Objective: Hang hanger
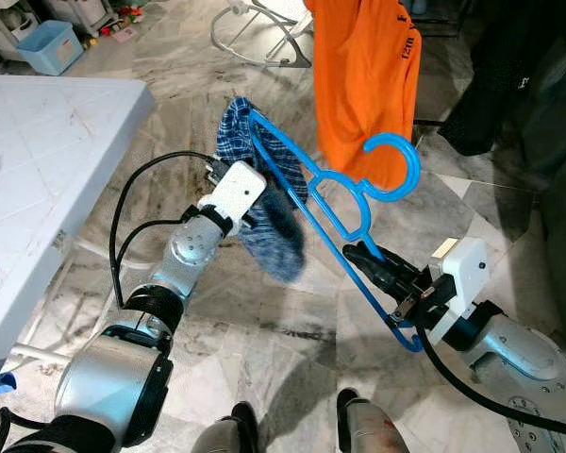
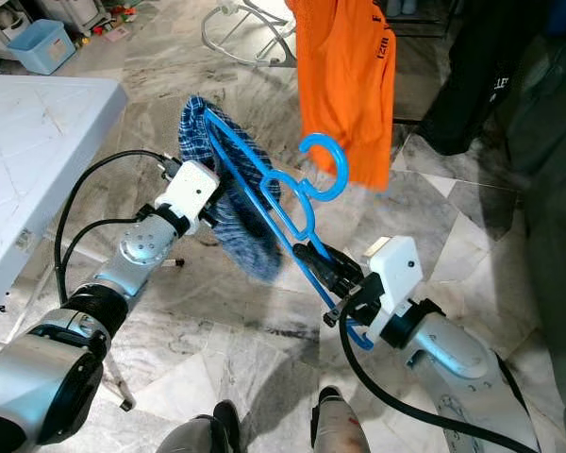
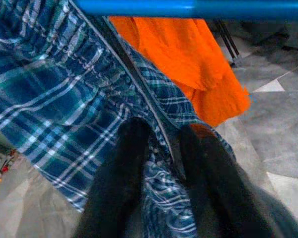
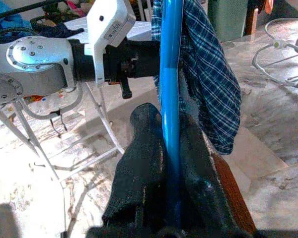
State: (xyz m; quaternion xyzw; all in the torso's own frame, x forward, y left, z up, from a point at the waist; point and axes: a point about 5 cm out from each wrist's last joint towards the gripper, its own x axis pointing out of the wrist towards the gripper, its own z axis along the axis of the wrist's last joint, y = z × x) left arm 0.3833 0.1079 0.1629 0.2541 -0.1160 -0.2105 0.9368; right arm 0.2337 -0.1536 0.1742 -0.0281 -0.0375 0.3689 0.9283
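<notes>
Blue hanger held in the air above the marble floor, tilted, hook uppermost, just in front of the hem of an orange shirt hanging beyond it. Right gripper pinches the hanger's shoulder arm, both black fingers pressed against the blue rod. Plaid blue shorts draped over the hanger's far end; left gripper has its fingers closed on the shorts' waistband, white wrist housing beside the cloth. White table on the robot's left, its near corner well apart from the hanger. Dark garments hang to the right of the shirt. White rack base on the floor beyond; open floor below the hanger
</notes>
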